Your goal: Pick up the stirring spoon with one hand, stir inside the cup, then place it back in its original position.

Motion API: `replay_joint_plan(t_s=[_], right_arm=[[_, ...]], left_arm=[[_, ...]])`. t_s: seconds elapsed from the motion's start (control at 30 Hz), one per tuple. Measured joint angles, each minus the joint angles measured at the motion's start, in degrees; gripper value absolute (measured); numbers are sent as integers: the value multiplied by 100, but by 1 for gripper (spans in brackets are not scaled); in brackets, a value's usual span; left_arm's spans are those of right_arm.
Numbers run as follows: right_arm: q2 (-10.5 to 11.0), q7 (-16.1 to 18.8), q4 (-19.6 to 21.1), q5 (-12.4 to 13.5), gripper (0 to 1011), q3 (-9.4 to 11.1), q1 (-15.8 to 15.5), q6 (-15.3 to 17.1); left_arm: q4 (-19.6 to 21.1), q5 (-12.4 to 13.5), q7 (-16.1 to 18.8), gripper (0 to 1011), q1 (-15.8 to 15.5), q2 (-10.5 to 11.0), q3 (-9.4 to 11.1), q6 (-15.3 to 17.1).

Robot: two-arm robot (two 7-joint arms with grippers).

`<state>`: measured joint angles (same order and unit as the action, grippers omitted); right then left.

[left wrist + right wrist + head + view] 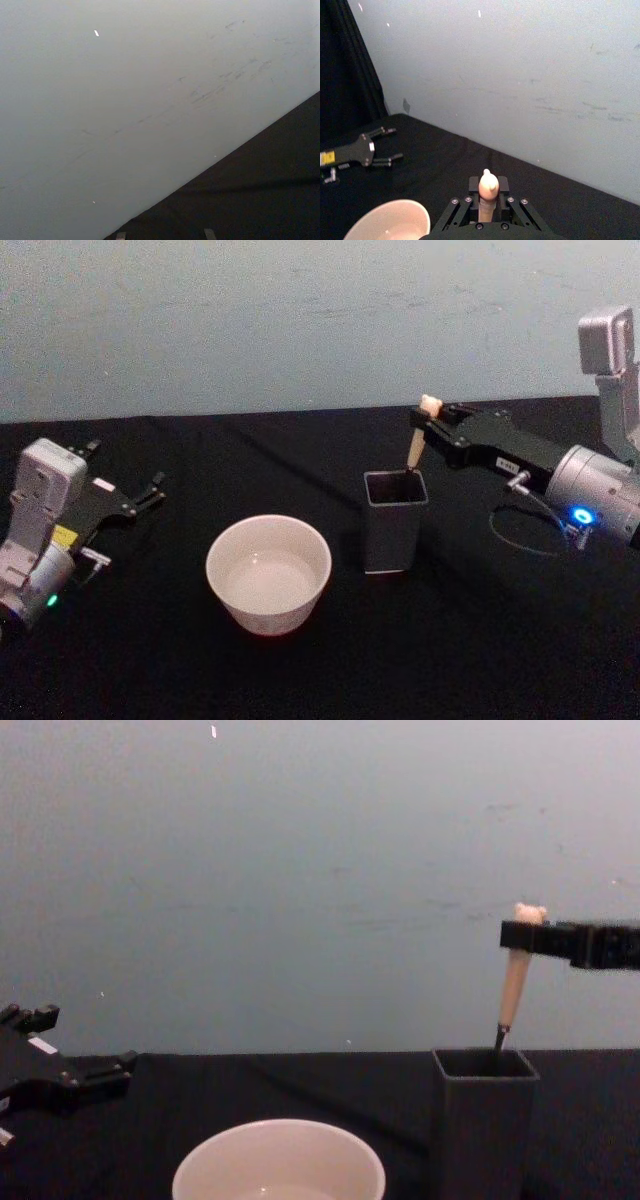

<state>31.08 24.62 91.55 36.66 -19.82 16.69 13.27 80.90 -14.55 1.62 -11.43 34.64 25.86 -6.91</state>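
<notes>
The stirring spoon [416, 443] stands tilted in the dark grey square holder [395, 520], its bowl hidden inside. Its cream handle [516, 982] and small bear head rise above the holder's rim. My right gripper [428, 420] reaches in from the right and is shut on the handle just below the bear head [488, 187]. The cream-white cup [268, 573] sits left of the holder, close to the front, and holds some clear liquid. My left gripper [155, 488] is held open above the table at the far left.
A black cloth [300, 670] covers the table, and a pale wall [300, 320] stands right behind it. A loose cable [525, 530] loops from the right arm down near the table, to the right of the holder.
</notes>
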Motion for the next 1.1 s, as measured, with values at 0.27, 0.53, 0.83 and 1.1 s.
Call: replay_joint_plan(t_s=[0.27,0.53,0.83,1.1], right_arm=[[11,-214,284,311,213,94,43,194],[-30,-420,511,579,213,135,141,253],[-61,-471,643,694,213,-27,262,242],[-54,-338,659,668,213,-409,354,174]], left_arm=[[0,0,0,1001,0,0,0,0],[0,0,0,1001,0,0,0,0],[0,0,0,1001,0,0,0,0],[0,0,0,1001,0,0,0,0]])
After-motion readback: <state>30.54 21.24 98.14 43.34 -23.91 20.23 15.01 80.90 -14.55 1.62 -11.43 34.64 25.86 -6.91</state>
